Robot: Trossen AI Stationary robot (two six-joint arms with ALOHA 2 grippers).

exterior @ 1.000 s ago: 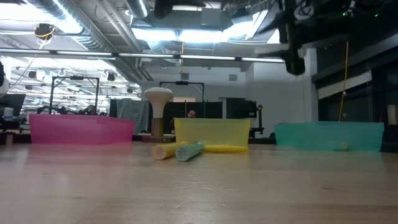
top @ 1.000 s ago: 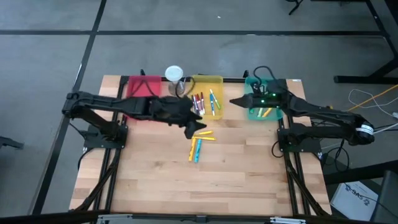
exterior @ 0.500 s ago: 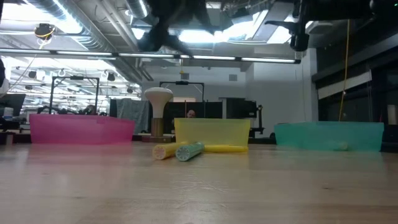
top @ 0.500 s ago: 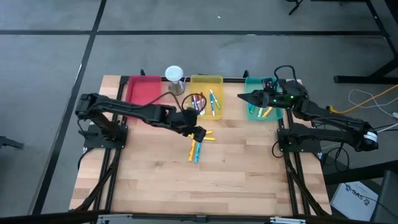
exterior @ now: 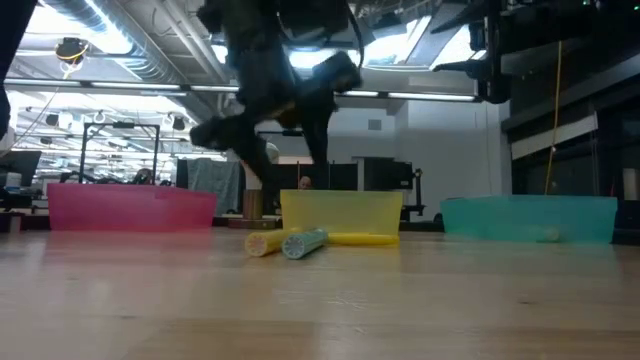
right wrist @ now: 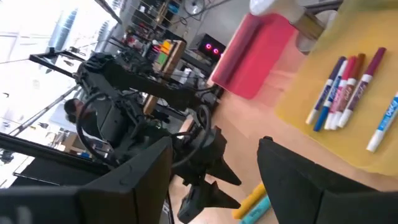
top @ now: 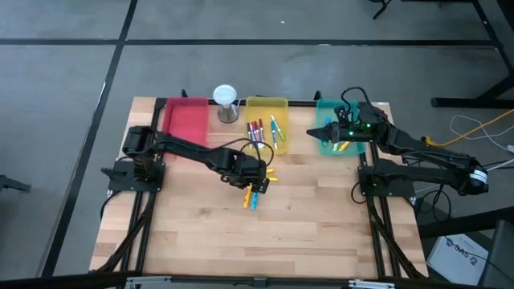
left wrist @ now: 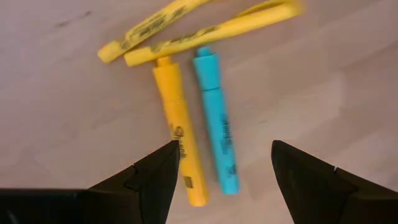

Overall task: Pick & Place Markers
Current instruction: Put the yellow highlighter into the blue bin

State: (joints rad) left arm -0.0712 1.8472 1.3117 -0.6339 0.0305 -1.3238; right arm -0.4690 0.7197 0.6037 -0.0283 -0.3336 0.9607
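Note:
Several markers lie loose on the wood table: an orange one and a blue one side by side, and two yellow ones across their far ends. They also show in the high view. My left gripper hangs open just above the orange and blue pair, touching nothing; it also shows in the high view. My right gripper is open and empty, high, just left of the middle of the teal tray's left edge. More markers lie in the yellow tray and in the teal tray.
A red tray, the yellow tray and the teal tray stand in a row along the far edge. A white-topped hourglass-like object stands between the red and yellow trays. The near half of the table is bare wood.
My left gripper has gone from beside the yellow tray toward the near edge and down, and now hangs over the loose markers. My right gripper has drawn back a little toward the table's right edge and risen. The markers have not moved.

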